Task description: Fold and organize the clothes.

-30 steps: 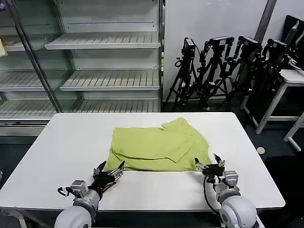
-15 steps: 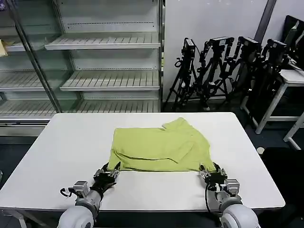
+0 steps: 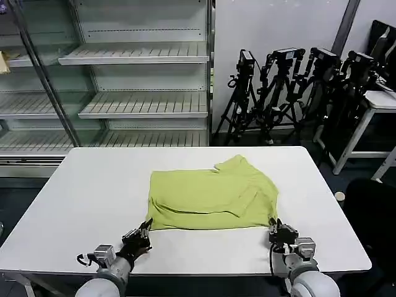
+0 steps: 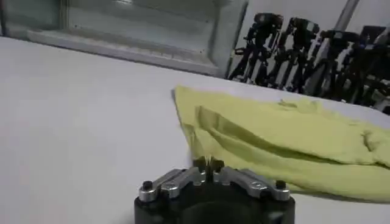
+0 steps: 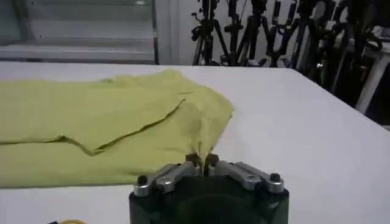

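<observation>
You see the T-shirt [image 3: 211, 199] lying folded on the white table [image 3: 86, 185], its near edge just ahead of both grippers. Your left gripper [image 3: 140, 233] is closed on the shirt's near left corner. Your right gripper [image 3: 276, 231] is closed too, and it seems to pinch the near right corner, though the cloth between its jaws is hard to see.

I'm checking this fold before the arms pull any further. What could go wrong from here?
1. The left gripper and right gripper each pinch a near corner of the T-shirt; uneven pulling could skew the fold.
2. Both grips take little cloth, so a corner may slip free.
3. The far sleeve sticks out from the far edge and may stay that way.
</observation>
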Tool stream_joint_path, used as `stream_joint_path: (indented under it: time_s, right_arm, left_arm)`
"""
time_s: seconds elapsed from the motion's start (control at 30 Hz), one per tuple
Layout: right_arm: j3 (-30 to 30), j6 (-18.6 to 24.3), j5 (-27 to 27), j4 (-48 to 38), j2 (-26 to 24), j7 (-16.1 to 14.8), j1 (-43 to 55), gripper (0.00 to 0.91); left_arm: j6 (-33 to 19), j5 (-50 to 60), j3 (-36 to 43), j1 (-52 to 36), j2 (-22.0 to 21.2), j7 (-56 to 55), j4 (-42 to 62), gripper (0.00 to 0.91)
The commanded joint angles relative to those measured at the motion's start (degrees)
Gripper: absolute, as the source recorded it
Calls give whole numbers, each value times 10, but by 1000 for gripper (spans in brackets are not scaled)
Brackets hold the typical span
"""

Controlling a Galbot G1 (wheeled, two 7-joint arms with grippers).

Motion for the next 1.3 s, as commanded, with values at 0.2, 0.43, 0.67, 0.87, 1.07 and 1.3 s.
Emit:
stream_joint_path:
  time_s: [0.2,0.43,0.67,0.87,1.07,1.3]
  right_arm:
    - [10,-4,-13,86,-10,1,-93,0]
    - [-1,4,-51,138,-9,-3,-167,0]
    - [12,7,-53,160,-31,-3,-217,0]
    - [24,9,-52,168,-47,-3,-240,0]
    - [19,-8,-51,176,-47,-6,-246,867]
    - [21,30,-42,187,-43,-9,-231,907]
  left_arm:
    - [2,8,-43,114,35,-5,-97,60]
    - [-6,16,-102,201,74,-11,-132,60]
    - [-1,5,-143,263,86,-21,-151,50]
    - [7,1,-167,294,89,-31,-163,50]
    - [23,2,-176,303,88,-32,-171,715]
    - [26,3,-190,301,80,-32,-188,907]
